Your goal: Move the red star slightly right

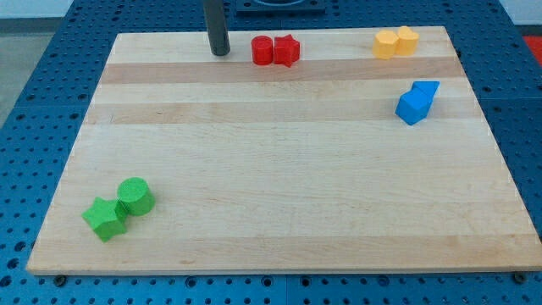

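The red star (288,50) lies near the view's top edge of the wooden board (279,212), touching a red cylinder (262,50) on its left. My tip (220,52) is at the view's top, left of the red cylinder by a small gap, not touching either red block. The rod rises straight up out of the view.
Two yellow blocks (395,41) sit together at the view's top right. Two blue blocks (417,102) lie at the right. A green star (105,218) and a green cylinder (135,196) touch at the bottom left. A blue pegboard table surrounds the board.
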